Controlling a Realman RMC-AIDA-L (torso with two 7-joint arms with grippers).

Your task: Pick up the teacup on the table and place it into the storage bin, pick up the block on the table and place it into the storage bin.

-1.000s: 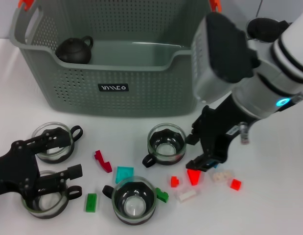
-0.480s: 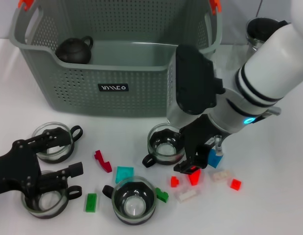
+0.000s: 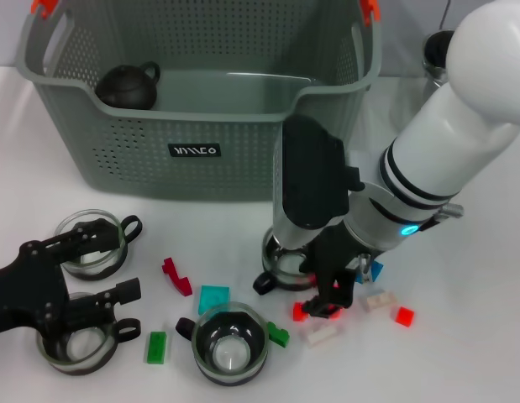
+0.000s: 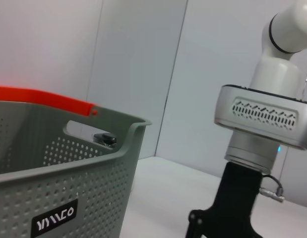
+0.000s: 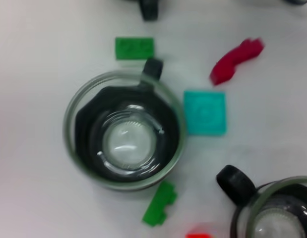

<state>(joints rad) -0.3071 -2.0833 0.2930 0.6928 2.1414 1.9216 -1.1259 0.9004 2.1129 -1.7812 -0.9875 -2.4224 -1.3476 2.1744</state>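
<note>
The grey-green storage bin [image 3: 201,151] stands at the back with a black teapot [image 3: 128,86] inside; it also shows in the left wrist view [image 4: 69,198]. Several glass teacups with black handles stand in front of it: one [image 3: 230,342] near the front, seen from above as teacup [image 5: 124,139], and one [image 3: 281,264] half hidden under my right arm. My right gripper [image 3: 325,304] hangs low over two small red blocks [image 3: 303,311]. My left gripper [image 3: 98,269] rests open at the front left, its fingers over two teacups [image 3: 90,243].
Loose blocks lie scattered: dark red [image 3: 176,276], teal [image 3: 213,298], green [image 3: 156,346], green [image 3: 279,336], white [image 3: 320,333], white [image 3: 379,300], red [image 3: 403,316], blue [image 3: 375,270]. A glass jug [image 3: 436,52] stands at the back right behind my right arm.
My right arm has swung left and lower, from beside the red wedge block to over the red blocks, now covering part of the teacup before the bin. The left arm has not moved.
</note>
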